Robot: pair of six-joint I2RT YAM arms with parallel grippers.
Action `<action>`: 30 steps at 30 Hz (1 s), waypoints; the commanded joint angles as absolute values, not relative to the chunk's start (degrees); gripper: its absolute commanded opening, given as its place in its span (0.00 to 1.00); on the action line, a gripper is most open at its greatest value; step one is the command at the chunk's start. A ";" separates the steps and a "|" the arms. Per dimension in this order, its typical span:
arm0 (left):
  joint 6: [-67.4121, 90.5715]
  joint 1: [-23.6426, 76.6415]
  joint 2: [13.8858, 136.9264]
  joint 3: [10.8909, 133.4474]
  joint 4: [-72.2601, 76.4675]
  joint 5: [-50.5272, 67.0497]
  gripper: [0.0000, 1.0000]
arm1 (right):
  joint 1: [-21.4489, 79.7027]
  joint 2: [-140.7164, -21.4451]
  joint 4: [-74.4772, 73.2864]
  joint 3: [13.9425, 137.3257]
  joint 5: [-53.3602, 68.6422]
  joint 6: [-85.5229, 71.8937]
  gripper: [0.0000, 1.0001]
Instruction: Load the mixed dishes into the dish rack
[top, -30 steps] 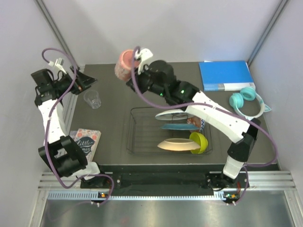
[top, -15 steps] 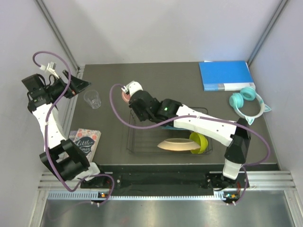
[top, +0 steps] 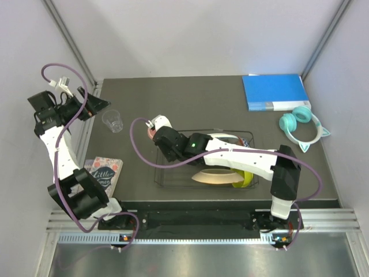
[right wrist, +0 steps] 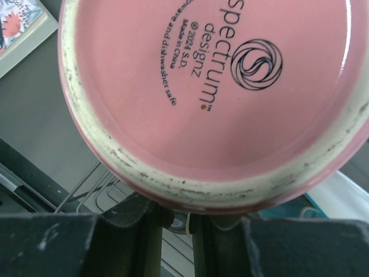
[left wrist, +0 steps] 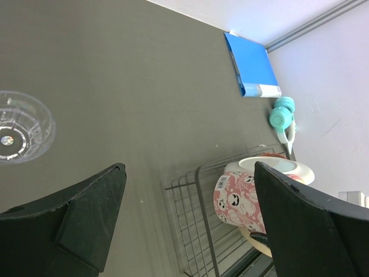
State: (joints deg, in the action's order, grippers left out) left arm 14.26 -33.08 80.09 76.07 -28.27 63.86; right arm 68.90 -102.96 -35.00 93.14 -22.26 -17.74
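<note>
My right gripper [top: 154, 135] is shut on the pink-red mug [top: 150, 131] and holds it at the far left end of the black wire dish rack [top: 167, 173]. In the right wrist view the mug's pink base [right wrist: 213, 86] fills the frame, with the gripper [right wrist: 190, 225] clamped below it. The left wrist view shows the mug's patterned side [left wrist: 239, 199] just inside the rack [left wrist: 199, 231]. In the rack stand a white plate [top: 222, 138], a cream-yellow plate [top: 216, 176] and a lime-green bowl [top: 247, 176]. The small clear glass [top: 113, 120] stands left of the rack. My left gripper [top: 95, 107] is open and empty beside it.
A blue binder [top: 275, 91] and teal cat-ear headphones [top: 300, 124] lie at the back right. A patterned book [top: 105, 172] lies at the front left. The glass [left wrist: 17, 135] is at the left edge of the left wrist view.
My right arm has brought the mug down from high at the back to the rack's left end. My left arm has drawn back to the left a little.
</note>
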 commanded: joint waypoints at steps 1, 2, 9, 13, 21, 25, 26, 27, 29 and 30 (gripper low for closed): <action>11.43 -33.31 77.52 75.41 -27.51 63.72 0.96 | 69.43 -104.76 -28.91 94.92 -23.82 -22.31 0.00; 11.43 -33.31 77.43 75.58 -27.60 63.72 0.96 | 69.52 -105.20 -28.92 94.92 -23.73 -22.76 0.00; 10.20 -33.31 77.61 76.29 -28.39 63.81 0.96 | 69.52 -107.14 -29.88 93.70 -23.82 -25.83 0.00; 8.97 -33.40 77.17 75.76 -29.09 63.72 0.96 | 69.52 -105.92 -30.67 92.03 -24.87 -27.07 0.00; 8.09 -33.31 77.17 73.83 -29.09 63.63 0.96 | 70.05 -99.06 -31.55 87.81 -30.23 -28.56 0.00; 8.26 -33.31 76.91 73.13 -28.22 63.37 0.96 | 70.14 -96.95 -31.90 86.49 -30.24 -29.09 0.00; 8.44 -33.31 76.90 72.86 -28.13 63.46 0.96 | 70.22 -96.94 -32.17 86.31 -30.23 -29.18 0.00; 8.70 -33.31 76.73 72.86 -27.95 63.54 0.96 | 70.22 -96.94 -32.08 85.96 -29.80 -29.27 0.00; 8.79 -33.40 76.73 73.21 -27.95 63.54 0.96 | 70.31 -97.03 -32.26 85.61 -29.36 -29.27 0.00; 8.79 -33.31 76.47 73.13 -28.04 63.54 0.96 | 70.40 -97.29 -31.99 85.43 -28.49 -29.27 0.00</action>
